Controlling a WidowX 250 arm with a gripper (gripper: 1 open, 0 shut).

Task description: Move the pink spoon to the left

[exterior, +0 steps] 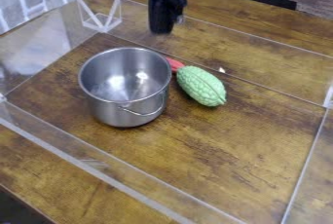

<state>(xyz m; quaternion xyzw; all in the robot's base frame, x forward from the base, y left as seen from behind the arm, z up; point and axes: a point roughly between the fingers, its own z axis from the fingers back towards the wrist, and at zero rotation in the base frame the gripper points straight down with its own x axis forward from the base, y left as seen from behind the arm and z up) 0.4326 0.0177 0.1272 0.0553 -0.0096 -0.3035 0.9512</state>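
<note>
Hovering closed hand (pixel 162 26) holding nothing, pink spoon (pixel 173 64) tip between pot (pixel 125 86) and green vegetable (pixel 201 86)

The pink spoon (pixel 174 64) shows only a tip — the rest hidden behind the pot (pixel 127 85).

pot (pixel 127 86) left of vegetable (pixel 202 86), spoon (pixel 174 64) between

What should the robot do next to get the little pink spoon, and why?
Probably bring the gripper toward the pink spoon and open it. The gripper hangs shut and empty above the far side of the steel pot, and only the spoon's tip peeks out between the pot and the green vegetable.
</note>
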